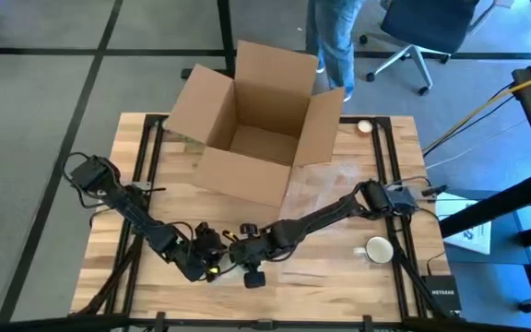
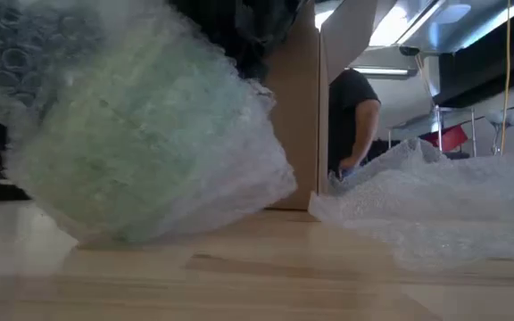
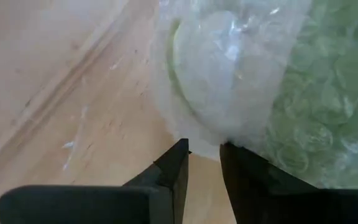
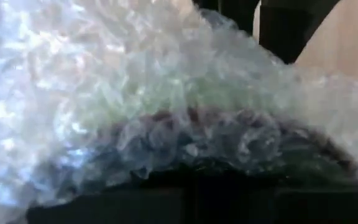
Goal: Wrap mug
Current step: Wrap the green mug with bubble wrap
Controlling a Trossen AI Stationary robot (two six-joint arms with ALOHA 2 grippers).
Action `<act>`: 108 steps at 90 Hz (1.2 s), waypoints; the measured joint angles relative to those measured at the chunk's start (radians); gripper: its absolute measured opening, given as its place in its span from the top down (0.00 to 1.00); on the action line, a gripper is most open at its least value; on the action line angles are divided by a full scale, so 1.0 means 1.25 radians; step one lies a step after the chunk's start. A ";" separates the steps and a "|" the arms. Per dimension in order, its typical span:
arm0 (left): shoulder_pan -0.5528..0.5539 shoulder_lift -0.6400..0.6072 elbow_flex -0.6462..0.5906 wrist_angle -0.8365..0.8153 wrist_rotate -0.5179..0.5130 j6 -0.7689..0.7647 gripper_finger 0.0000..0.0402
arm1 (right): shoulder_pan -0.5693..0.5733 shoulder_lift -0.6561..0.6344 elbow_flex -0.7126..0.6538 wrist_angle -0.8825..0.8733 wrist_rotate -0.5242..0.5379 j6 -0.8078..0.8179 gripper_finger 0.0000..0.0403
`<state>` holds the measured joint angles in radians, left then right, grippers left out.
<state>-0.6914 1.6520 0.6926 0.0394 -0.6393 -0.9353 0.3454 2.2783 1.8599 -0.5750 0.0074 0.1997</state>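
A wooden counter (image 1: 339, 184) is seen from above, with two dark robot arms meeting near its front edge. One open cardboard box (image 1: 252, 124) stands at the back of the counter, its flaps spread outward. Two mugs are in view. One white mug (image 1: 379, 249) sits bare on the counter's right side, well apart from the arms. The other is a green mug (image 2: 141, 152) bundled in bubble wrap (image 2: 239, 107), tilted and resting on the counter near the front, between the two arms.

The left gripper (image 3: 204, 155) sits just at the edge of the wrapped mug. Its two fingers (image 3: 176, 168) stand slightly apart, with a narrow gap between them, and a fold of bubble wrap lies right at their tips; whether they pinch it cannot be told.

The right gripper (image 1: 252, 263) is just beside the bundle from the other side. Bubble wrap covers its wrist view, so the state of its fingers cannot be told.

A second loose heap of bubble wrap (image 2: 435, 209) lies on the counter to the right in the low view. One person (image 2: 351, 120) stands behind the box, and one office chair (image 1: 422, 37) is on the floor beyond.
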 joint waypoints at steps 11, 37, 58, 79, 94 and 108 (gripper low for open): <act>0.000 0.003 0.000 0.000 -0.005 0.000 0.81 | 0.000 -0.004 0.088 -0.098 0.000 -0.024 1.00; 0.000 0.044 0.000 0.002 -0.003 -0.025 0.81 | 0.002 -0.008 0.226 -0.274 0.000 -0.039 1.00; 0.000 0.068 0.000 0.005 -0.003 -0.045 0.81 | 0.017 -0.003 0.212 -0.202 -0.010 -0.039 1.00; 0.000 0.068 0.000 0.004 -0.004 -0.045 0.81 | 0.016 -0.001 0.119 -0.064 -0.018 -0.022 1.00; 0.000 0.068 0.000 0.004 -0.007 -0.046 0.81 | 0.011 -0.001 0.027 0.025 -0.032 0.005 1.00; 0.000 0.069 0.000 0.004 -0.010 -0.047 0.81 | -0.006 -0.009 -0.047 0.103 -0.049 0.030 1.00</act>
<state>-0.6918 1.7382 0.6930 0.0444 -0.6517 -0.9945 0.3382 2.2669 1.8011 -0.4457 -0.0540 0.2367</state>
